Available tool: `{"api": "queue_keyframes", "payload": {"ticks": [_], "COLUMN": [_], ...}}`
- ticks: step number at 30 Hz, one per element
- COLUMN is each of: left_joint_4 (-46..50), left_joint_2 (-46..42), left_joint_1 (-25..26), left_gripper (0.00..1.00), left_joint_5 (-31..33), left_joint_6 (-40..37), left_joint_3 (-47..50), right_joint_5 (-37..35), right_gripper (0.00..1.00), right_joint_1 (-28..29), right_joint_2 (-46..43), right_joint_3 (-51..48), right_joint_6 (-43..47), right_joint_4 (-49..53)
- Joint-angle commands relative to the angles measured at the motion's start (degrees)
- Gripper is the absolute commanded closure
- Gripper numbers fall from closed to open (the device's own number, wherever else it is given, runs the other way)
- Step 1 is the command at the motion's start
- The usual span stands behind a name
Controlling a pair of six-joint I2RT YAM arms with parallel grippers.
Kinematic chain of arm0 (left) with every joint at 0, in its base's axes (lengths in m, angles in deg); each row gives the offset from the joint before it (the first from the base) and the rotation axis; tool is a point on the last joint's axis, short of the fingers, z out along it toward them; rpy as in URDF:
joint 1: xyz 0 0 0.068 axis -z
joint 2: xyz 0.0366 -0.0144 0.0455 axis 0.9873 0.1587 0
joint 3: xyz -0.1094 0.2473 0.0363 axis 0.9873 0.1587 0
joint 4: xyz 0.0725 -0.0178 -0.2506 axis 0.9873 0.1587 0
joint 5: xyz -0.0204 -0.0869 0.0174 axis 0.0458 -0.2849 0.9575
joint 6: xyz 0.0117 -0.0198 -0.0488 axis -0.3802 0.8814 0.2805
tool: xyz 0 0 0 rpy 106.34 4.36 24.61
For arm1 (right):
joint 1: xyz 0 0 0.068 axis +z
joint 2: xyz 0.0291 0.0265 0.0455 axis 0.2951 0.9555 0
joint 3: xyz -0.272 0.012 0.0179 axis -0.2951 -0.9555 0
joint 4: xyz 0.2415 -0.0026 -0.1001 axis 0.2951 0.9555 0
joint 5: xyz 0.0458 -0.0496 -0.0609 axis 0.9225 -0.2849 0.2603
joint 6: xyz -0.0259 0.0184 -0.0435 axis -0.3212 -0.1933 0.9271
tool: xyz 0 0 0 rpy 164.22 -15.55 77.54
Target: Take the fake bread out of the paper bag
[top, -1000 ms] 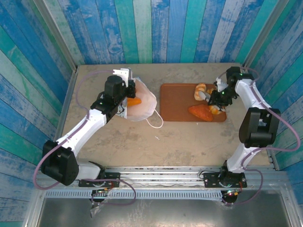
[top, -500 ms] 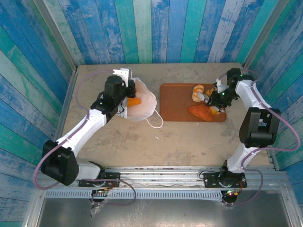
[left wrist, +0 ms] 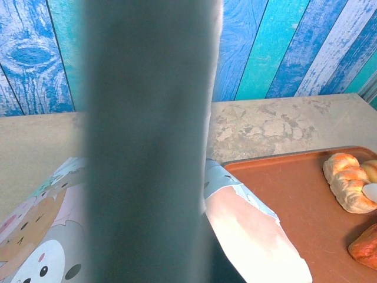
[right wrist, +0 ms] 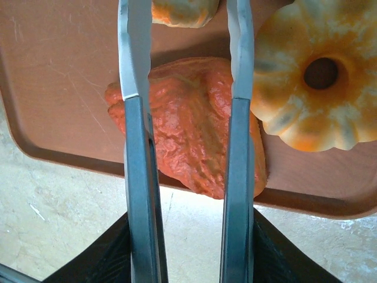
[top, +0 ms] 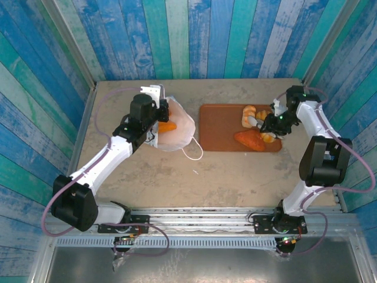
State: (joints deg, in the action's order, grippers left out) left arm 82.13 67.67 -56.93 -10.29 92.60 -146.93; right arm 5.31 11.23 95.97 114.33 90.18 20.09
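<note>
The white paper bag (top: 178, 133) lies on its side left of the tray, mouth towards the tray. An orange piece of fake bread (top: 168, 126) shows inside it. My left gripper (top: 156, 124) is shut on the bag's rim. In the left wrist view a dark blurred finger (left wrist: 147, 141) hides the middle, with the bag's paper (left wrist: 247, 224) beside it. My right gripper (right wrist: 185, 23) hangs open over the tray, with an orange loaf (right wrist: 188, 124) below its fingers. A ridged bun (right wrist: 318, 76) lies to the right. A braided roll (top: 247, 113) lies further back.
The brown tray (top: 218, 127) sits right of the bag on the sandy table (top: 235, 177). Its near edge (right wrist: 59, 153) runs under my right fingers. A white cord handle (top: 193, 153) trails from the bag. Blue plank walls close in the back and sides.
My right gripper's fingers have spread apart over the tray, and that arm has shifted slightly right. The left arm and the bag have not moved.
</note>
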Motion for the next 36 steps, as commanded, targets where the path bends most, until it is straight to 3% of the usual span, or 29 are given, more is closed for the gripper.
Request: {"api": "queue_keyframes", "payload": {"ticks": [1, 15, 20, 29, 36], "left_joint_4": [-2.3, -2.1, -2.3, -3.3, -3.2], "left_joint_2": [-2.9, -2.9, -2.9, -2.8, -2.4], "left_joint_1": [-0.1, -0.1, -0.1, -0.1, -0.1], "left_gripper": [1.0, 1.0, 1.0, 1.0, 1.0], "left_joint_5": [-1.0, -1.0, -1.1, -1.7, -3.3], "left_joint_6": [0.3, 0.0, 0.0, 0.0, -1.0], "left_joint_3": [-0.2, -0.5, -0.2, 0.5, 0.3], "right_joint_5": [-0.1, 2.3, 5.1, 4.4, -1.0], "right_gripper": [0.54, 0.56, 0.57, 0.58, 0.57], "right_joint_1": [-0.4, -0.4, 2.6, 20.4, 36.3], "right_joint_2": [-2.4, -10.5, -17.0, -29.2, -31.3], "right_joint_3": [-0.2, -1.0, -3.5, -8.5, -9.8], "right_joint_6": [-0.7, -2.9, -5.6, -16.9, -24.5], "right_joint_4": [0.7, 1.8, 0.4, -5.3, -8.3]}}
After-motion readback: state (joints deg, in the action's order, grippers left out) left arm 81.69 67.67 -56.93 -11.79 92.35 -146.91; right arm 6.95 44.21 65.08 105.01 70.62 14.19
